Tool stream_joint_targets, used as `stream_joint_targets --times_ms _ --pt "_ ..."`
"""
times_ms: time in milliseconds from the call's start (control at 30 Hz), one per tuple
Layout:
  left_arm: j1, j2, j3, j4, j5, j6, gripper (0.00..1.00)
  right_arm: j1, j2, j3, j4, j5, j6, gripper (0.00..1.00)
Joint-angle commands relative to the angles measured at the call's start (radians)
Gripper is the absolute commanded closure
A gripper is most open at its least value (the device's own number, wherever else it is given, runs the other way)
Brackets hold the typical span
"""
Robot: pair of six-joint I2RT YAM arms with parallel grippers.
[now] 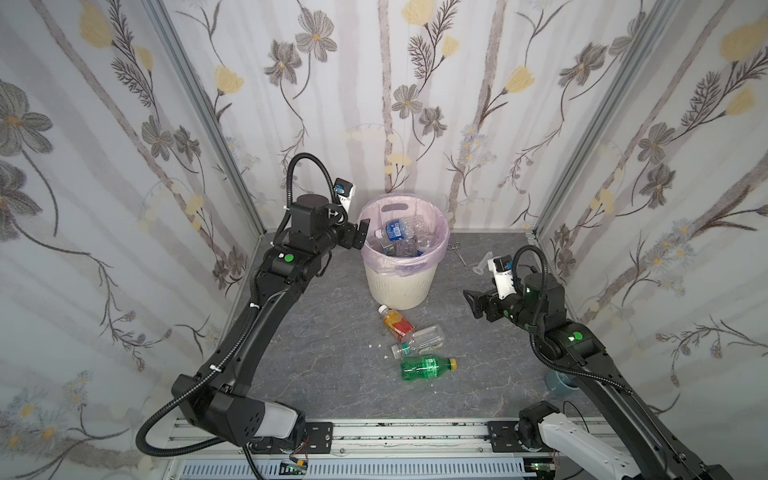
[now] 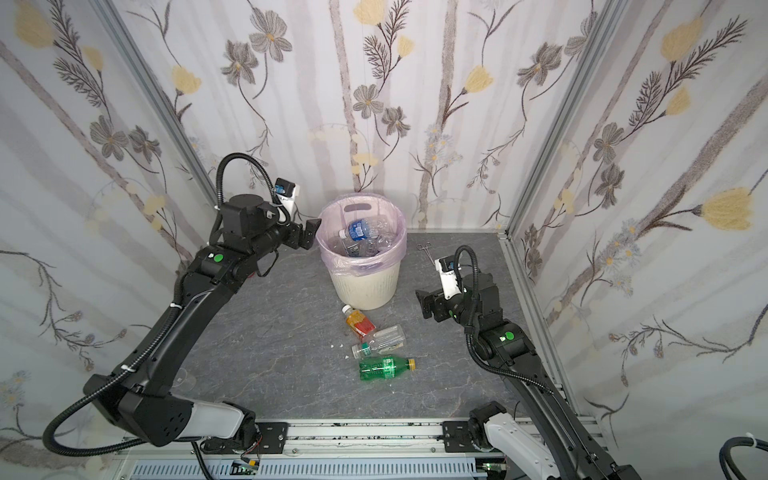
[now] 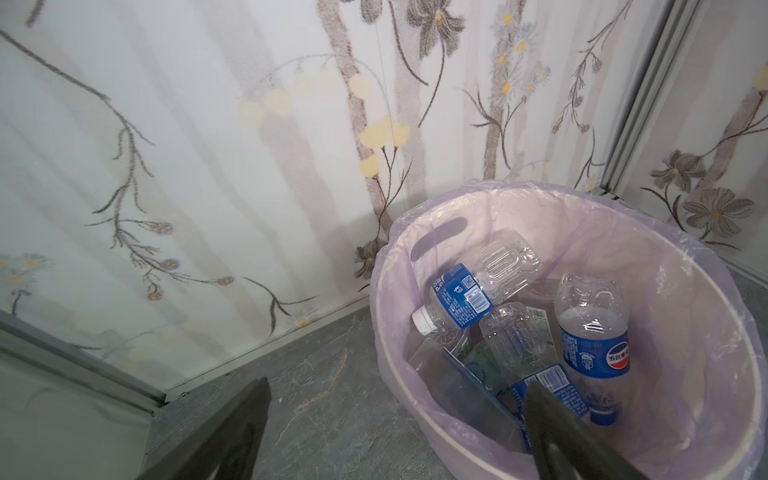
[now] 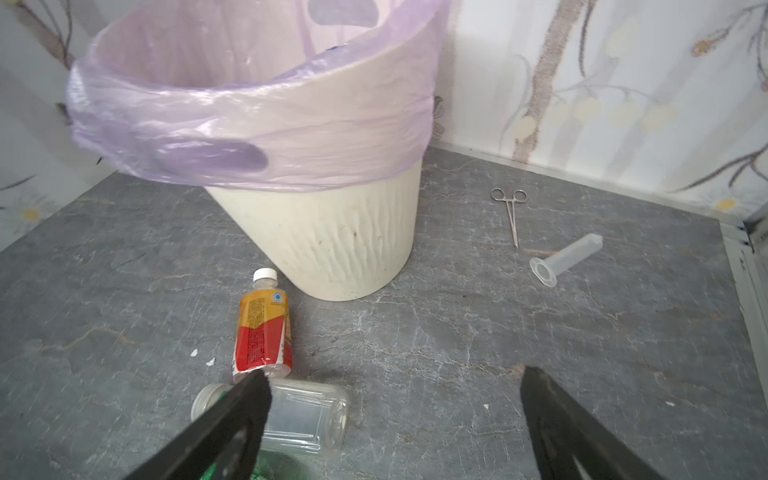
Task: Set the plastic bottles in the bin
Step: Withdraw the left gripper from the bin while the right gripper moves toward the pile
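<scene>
The cream ribbed bin point(image 1: 401, 282) point(image 2: 365, 286) with a pink liner stands at the back middle and holds several clear plastic bottles point(image 1: 395, 230) point(image 3: 461, 297) with blue labels. My left gripper point(image 1: 357, 237) point(image 2: 307, 235) point(image 3: 399, 386) hovers open and empty at the bin's left rim point(image 3: 623, 195). In front of the bin lie three bottles: an orange one point(image 1: 397, 322) point(image 4: 262, 332), a clear one point(image 1: 419, 338) point(image 4: 307, 419) and a green one point(image 1: 428, 368) point(image 2: 386, 368). My right gripper point(image 1: 473, 303) point(image 2: 426, 305) point(image 4: 395, 374) hangs open and empty, to the right of them.
Metal forceps point(image 1: 457, 251) point(image 4: 512, 212) and a clear flared tube point(image 1: 482, 266) point(image 4: 567, 259) lie right of the bin. A see-through blue-green container sits under the right arm. White crumbs point(image 1: 376, 345) dot the floor. Flowered walls close three sides.
</scene>
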Motion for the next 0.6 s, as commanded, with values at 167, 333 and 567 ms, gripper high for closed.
stream_joint_targets --times_ms 167,333,567 --pt "0.067 -0.25 -0.365 0.061 0.01 -0.172 0.01 0.106 0.026 0.048 -0.111 -0.018 -0.146 0.07" --pt "0.081 -0.315 -0.511 0.057 0.016 -0.235 0.01 0.192 0.054 0.049 -0.159 -0.005 -0.168 0.08" --pt "0.089 -0.321 -0.631 0.064 -0.028 -0.211 0.01 0.334 0.133 0.041 -0.214 0.062 -0.172 0.08"
